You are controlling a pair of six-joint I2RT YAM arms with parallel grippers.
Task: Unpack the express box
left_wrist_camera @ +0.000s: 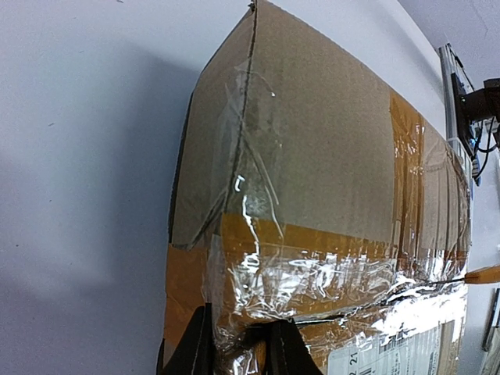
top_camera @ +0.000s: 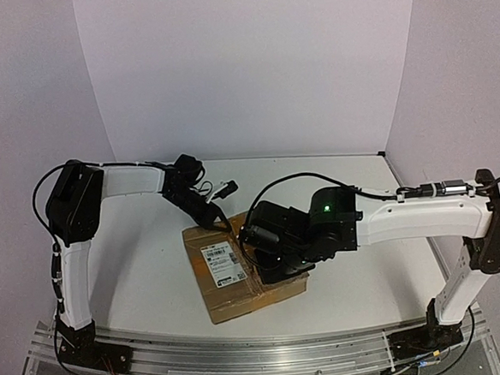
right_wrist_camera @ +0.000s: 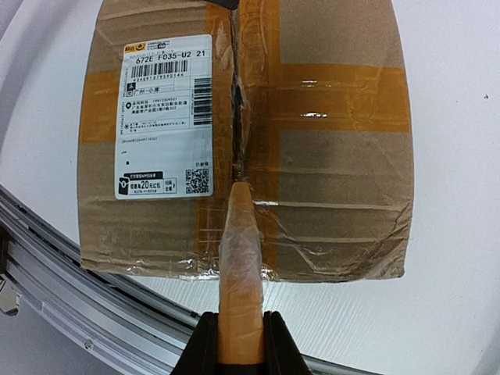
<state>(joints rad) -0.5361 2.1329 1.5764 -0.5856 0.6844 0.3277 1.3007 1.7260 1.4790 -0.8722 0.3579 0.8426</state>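
Brown corrugated express box (top_camera: pixel 228 296) lies flat on the white surface (top_camera: pixel 144 263) betw. both arms, toward the near edge, w/ its white barcode label (right_wrist_camera: pixel 160 117) facing up and tan + clear tape across the top. R gripper (right_wrist_camera: pixel 238 332) has its jaws clenched on an orange stick-like tool (right_wrist_camera: pixel 238 250), tip touching the box's centre seam just beside the label. L gripper (left_wrist_camera: pixel 238 351) is at the box's far taped edge, jaws pinched on crinkled tape/cardboard there.
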